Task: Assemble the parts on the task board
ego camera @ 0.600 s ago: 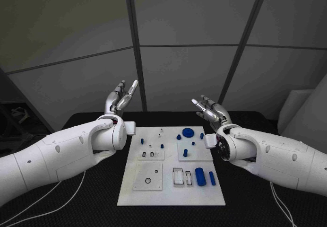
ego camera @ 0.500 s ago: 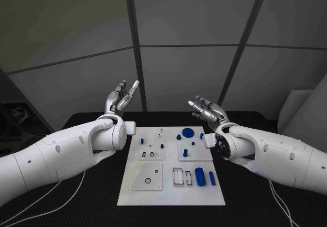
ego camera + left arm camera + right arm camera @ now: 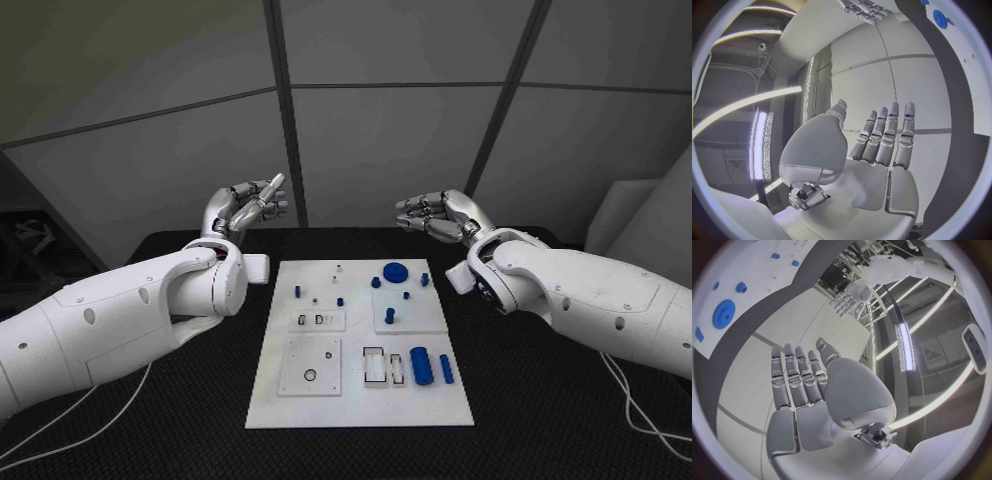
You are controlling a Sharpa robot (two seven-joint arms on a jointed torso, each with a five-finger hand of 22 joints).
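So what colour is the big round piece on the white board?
Blue. The big round piece on the task board shows best in the right wrist view.

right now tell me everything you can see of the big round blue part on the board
The big round blue part is a flat disc of matte blue, plastic by its look, with a raised hub at its middle seen in the right wrist view. It lies flat near the far edge of the white task board, right of centre, with smaller blue parts close by. Nothing grips it: both robot hands are raised above the table's far end, empty.
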